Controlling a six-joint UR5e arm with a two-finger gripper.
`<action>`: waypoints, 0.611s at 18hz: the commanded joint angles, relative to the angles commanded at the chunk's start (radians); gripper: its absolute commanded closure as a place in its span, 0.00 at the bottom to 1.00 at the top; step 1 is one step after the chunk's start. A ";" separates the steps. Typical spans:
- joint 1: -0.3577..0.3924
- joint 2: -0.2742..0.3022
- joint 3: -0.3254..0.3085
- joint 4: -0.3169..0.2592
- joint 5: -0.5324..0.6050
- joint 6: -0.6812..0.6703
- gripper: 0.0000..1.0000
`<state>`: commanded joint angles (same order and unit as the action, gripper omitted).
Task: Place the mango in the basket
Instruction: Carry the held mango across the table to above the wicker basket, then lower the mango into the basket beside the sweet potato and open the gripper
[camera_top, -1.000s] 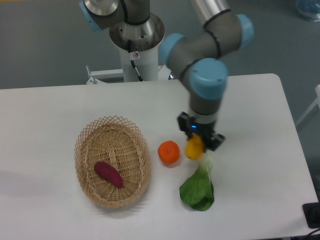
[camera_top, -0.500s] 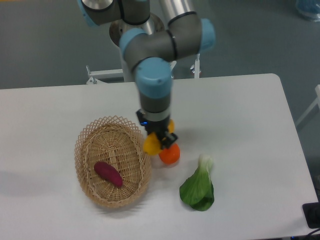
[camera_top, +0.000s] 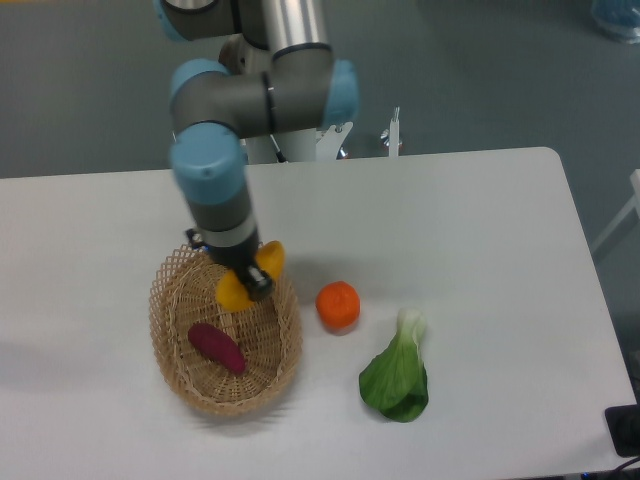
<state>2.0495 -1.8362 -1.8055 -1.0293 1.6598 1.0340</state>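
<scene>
The yellow-orange mango (camera_top: 237, 288) hangs in my gripper (camera_top: 246, 277), which is shut on it, above the upper right part of the tan wicker basket (camera_top: 173, 320). The fingers cover the middle of the mango, so yellow shows at both ends. The arm comes down from the top of the view and hides the basket's far rim. A dark purple-red sweet potato (camera_top: 216, 348) lies on the basket floor, below and left of the mango.
A round orange fruit (camera_top: 338, 305) sits on the white table just right of the basket. A green leafy vegetable (camera_top: 398, 375) lies further right, toward the front. The robot base (camera_top: 290, 140) stands at the table's back edge.
The arm has swung left with the mango, from beside the leafy vegetable, past the orange fruit, to above the basket. The other objects stayed in place.
</scene>
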 joint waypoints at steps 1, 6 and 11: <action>-0.006 -0.003 -0.002 0.003 0.000 -0.015 0.39; -0.035 -0.028 -0.008 0.005 0.000 -0.058 0.23; -0.035 -0.011 -0.005 0.015 -0.008 -0.061 0.00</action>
<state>2.0141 -1.8470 -1.8101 -1.0140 1.6521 0.9726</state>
